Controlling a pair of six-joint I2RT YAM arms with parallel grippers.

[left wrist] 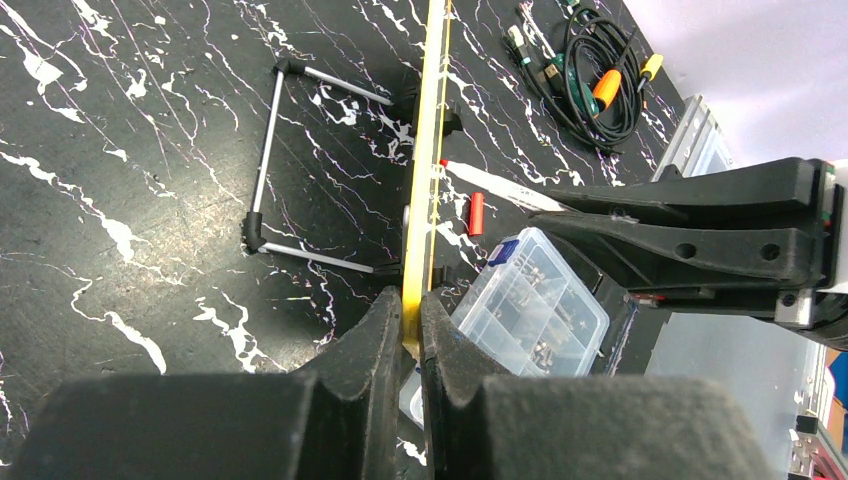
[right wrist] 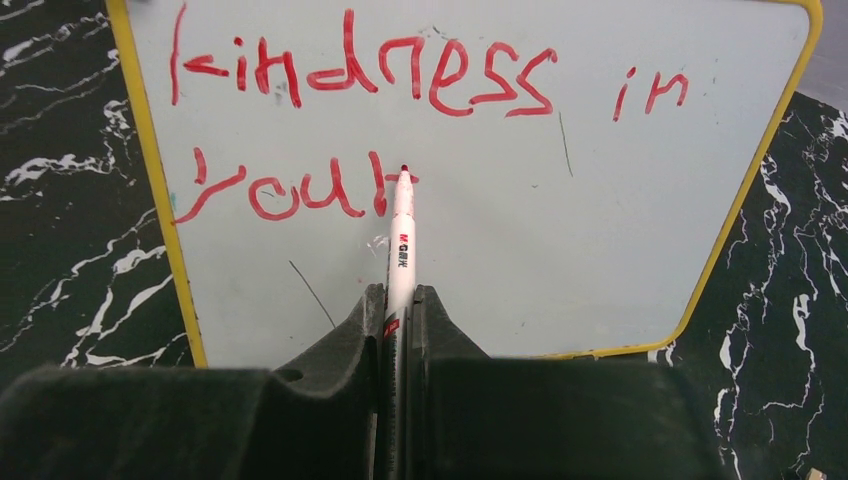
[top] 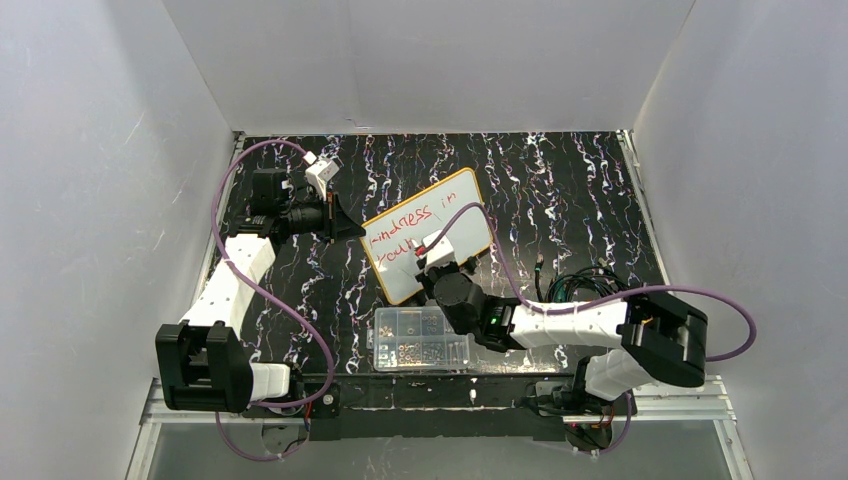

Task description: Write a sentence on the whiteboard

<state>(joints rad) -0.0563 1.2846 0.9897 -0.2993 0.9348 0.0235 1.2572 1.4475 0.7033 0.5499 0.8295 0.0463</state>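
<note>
- Two end effectors are at work on the whiteboard (top: 463, 195) (right wrist: 560, 250), which stands mid-counter (top: 560, 190), propped up and turned slightly askew.
- Left end effector (left wrist: 412, 303) (top: 345, 228): fingers pinched fully together on the board's yellow rim (seen edge-on from the left wrist), at its left side.
- Right end effector (right wrist: 398, 296) (top: 437, 262): closed almost completely around a white marker (right wrist: 402, 240) (left wrist: 500, 188), held along the fingers with its red tip against the board face.
- Sentence (right wrist: 350, 75): red, top line "kindness in", second line "you" plus one more stroke, where the tip sits.
- Red cap (left wrist: 477, 213) lies on the counter beside the board; a clear box (top: 420, 338) lies just in front, with cables (top: 580, 285) to the right.
</note>
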